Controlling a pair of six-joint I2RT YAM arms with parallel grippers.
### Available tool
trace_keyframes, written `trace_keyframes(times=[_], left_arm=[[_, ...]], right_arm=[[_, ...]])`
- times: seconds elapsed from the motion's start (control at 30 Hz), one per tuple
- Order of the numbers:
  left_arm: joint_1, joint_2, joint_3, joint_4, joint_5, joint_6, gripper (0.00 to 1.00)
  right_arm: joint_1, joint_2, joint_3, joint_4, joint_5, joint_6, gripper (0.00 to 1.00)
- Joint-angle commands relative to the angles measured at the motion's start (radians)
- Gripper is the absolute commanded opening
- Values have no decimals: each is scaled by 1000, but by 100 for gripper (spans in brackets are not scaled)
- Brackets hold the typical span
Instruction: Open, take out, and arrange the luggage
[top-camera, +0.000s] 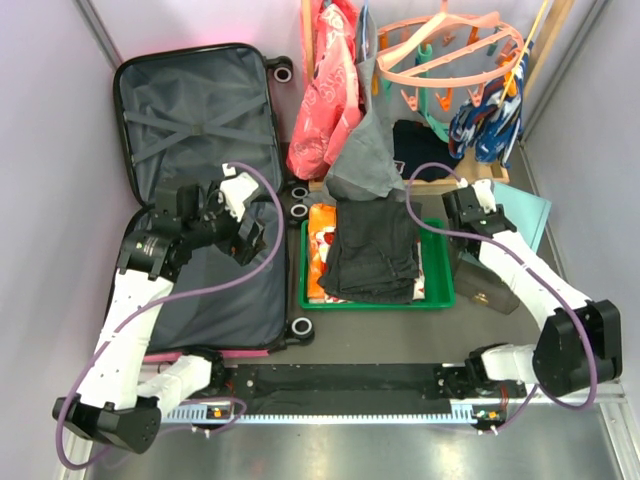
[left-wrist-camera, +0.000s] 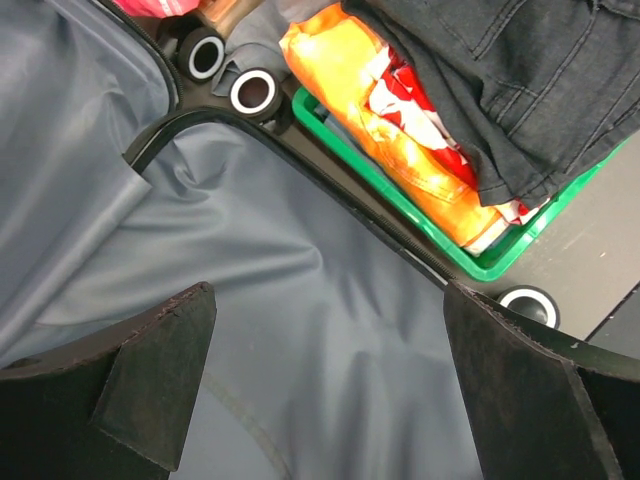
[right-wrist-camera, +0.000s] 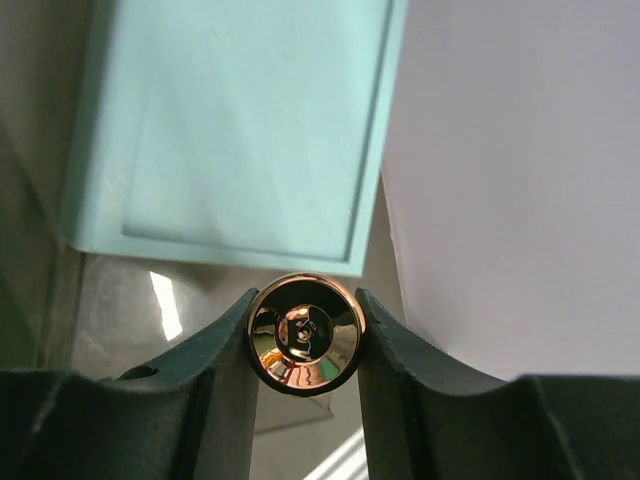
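– Where is the suitcase (top-camera: 190, 110) lying?
– It is lying wide open on the left side of the table (top-camera: 400, 335), with the grey lining facing up, just beside the green tray (top-camera: 440, 300) of folded clothes (top-camera: 375, 250)
– What is the left gripper (left-wrist-camera: 328, 295) doing?
– It is hovering over the lining, fingers spread wide, holding nothing
– And the right gripper (right-wrist-camera: 303, 318)?
– It is pinching a shiny round golden thing (right-wrist-camera: 303, 345) near a pale teal box (right-wrist-camera: 230, 130)

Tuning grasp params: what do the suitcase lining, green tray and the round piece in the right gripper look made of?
Suitcase lining: grey woven fabric, soft creases, slight sheen. Green tray: moulded plastic, glossy rim. Round piece: polished gold-toned metal, maybe plated plastic; mirror reflections, can't tell which.
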Motion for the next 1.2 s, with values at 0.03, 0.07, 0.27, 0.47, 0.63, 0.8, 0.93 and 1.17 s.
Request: trace_keyframes(times=[0.03, 0.07, 0.27, 0.47, 0.63, 0.8, 0.93, 1.17], left_arm=[[-9, -24, 0, 15, -20, 28, 99], [-9, -23, 1, 15, -28, 29, 99], [-9, -20, 14, 15, -34, 26, 99], [-12, -15, 21, 7, -40, 40, 99], [-12, -9, 24, 10, -47, 53, 99], [-12, -7, 21, 16, -53, 63, 99], [-12, -4, 21, 15, -40, 65, 99], [-14, -12, 23, 9, -36, 69, 99]], right_arm=[[-19, 7, -5, 181, -105, -116, 0], [-19, 59, 1, 152, -110, -104, 0], [-20, 233, 46, -57, -32, 24, 0], [-17, 251, 50, -80, -63, 42, 0], [-17, 221, 113, -131, -102, 57, 54], [-19, 170, 153, -201, -127, 47, 81], [-19, 72, 192, -251, -164, 146, 70], [-67, -157, 72, -176, -260, 231, 50]])
